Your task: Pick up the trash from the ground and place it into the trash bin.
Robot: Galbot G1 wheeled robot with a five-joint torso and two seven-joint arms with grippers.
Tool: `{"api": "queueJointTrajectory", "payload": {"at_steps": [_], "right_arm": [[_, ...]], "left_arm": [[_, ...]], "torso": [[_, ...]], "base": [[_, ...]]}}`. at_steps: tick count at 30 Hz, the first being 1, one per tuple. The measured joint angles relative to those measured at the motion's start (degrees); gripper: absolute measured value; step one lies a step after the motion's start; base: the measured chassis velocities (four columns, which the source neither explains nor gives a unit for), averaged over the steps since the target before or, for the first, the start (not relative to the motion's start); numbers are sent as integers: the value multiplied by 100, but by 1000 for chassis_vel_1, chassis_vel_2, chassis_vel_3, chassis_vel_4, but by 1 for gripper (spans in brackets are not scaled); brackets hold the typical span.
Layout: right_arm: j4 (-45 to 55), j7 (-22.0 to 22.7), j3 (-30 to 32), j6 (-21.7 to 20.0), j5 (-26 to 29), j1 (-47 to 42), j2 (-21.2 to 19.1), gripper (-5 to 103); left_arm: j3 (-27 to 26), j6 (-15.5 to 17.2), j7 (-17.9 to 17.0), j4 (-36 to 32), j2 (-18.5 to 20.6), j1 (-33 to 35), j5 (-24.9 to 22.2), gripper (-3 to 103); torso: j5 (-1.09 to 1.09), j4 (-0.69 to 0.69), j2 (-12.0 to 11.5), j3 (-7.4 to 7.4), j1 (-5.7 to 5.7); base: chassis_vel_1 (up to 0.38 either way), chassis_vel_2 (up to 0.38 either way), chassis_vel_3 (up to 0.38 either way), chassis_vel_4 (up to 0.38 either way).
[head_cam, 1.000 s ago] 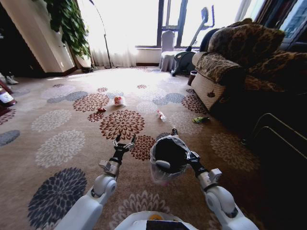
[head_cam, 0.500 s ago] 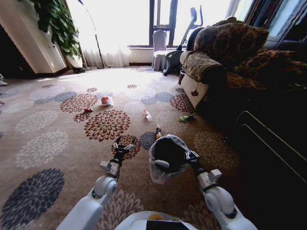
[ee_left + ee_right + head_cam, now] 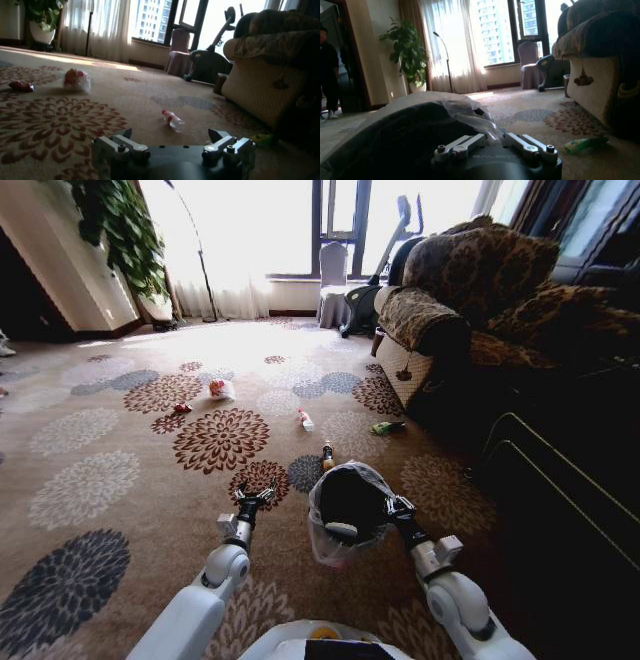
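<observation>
Trash lies scattered on the carpet ahead; nearest, a small bottle just beyond my bin. My right fingers pinch its rim; left fingers spread, pointing almost level ahead.

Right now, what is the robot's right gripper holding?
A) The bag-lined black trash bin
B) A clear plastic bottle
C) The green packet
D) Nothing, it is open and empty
A: the right gripper is clamped on the rim of the trash bin, holding it above the carpet, while the green packet and the clear plastic bottle lie on the floor ahead.
</observation>
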Motion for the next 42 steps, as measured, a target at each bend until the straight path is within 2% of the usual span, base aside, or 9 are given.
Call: {"api": "queueJointTrajectory", "payload": {"at_steps": [8,13,17,21,37,42], "right_arm": [[60,-1,-5,-18,2,-44,-46,0],[79,-2,17,-19,8,-103,-66,0],[87,-1,34,-18,19,-125,-65,0],[87,-1,17,-18,21,-126,-41,0],[36,0,-25,71,13,-90,-34,0],[22,1,-27,99,1,-99,-30,0]], "left_arm": [[216,305,-8,322,70,-432,-356,100],[335,367,52,482,48,-616,-411,100],[486,415,90,625,-46,-770,-459,100],[583,448,100,667,-121,-808,-471,100],[827,523,114,993,-262,-1069,-613,100],[891,644,-50,1279,-402,-1263,-759,100]], "torso": [[0,3,0,0,0],[1,4,0,1,0],[-2,-1,-1,1,2],[1,3,-1,2,3],[2,-1,0,0,0],[2,0,0,1,1]], "base": [[-122,117,126,-126],[-206,232,223,-225],[-243,193,222,-211],[-160,75,147,-92],[-171,-109,163,99],[-137,-66,158,38]]}}
